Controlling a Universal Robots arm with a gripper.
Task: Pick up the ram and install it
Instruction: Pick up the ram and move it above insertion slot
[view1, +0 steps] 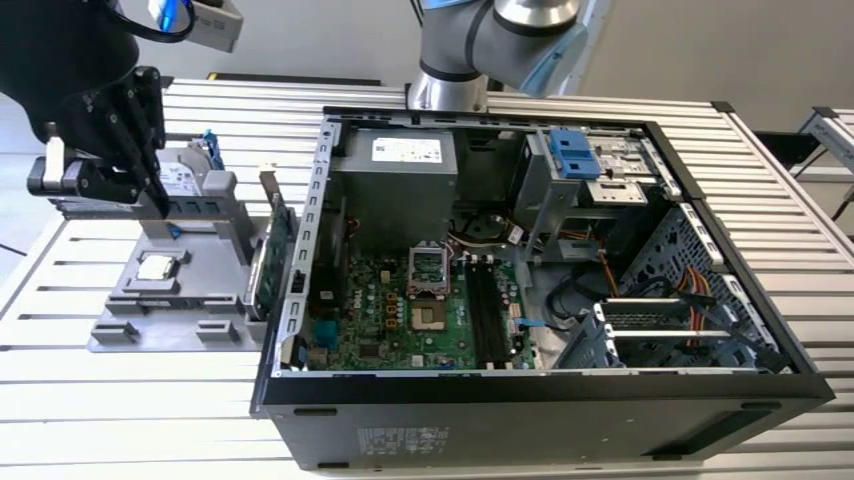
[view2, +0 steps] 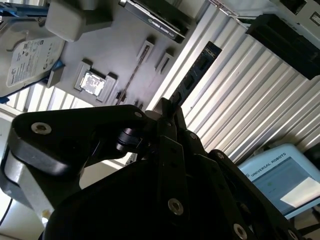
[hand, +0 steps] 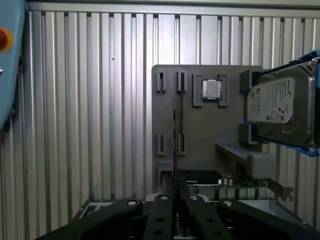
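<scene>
One ram (view2: 196, 71) gripped over the grey fixture (hand: 200, 135)

We are clamping our gripper (view2: 169, 106) fingers (hand: 162, 212) shut on the middle of the stick, which is showing edge-on across the fixture in the first wrist view. A hard drive (hand: 277, 105) and a processor chip (hand: 211, 89) are sitting on that fixture, and the open computer case (view1: 534, 420) is standing just beside it.

Open black computer tower case (view1: 534, 425), 1. Grey plastic parts holder (hand: 200, 140), 1. Silver boxy hard drive with blue clips (hand: 272, 102), 1. Square silver processor chip (hand: 211, 89), 1. Green expansion card (view1: 272, 268), 1. Thin ram sticks (view2: 196, 70), 2.
</scene>
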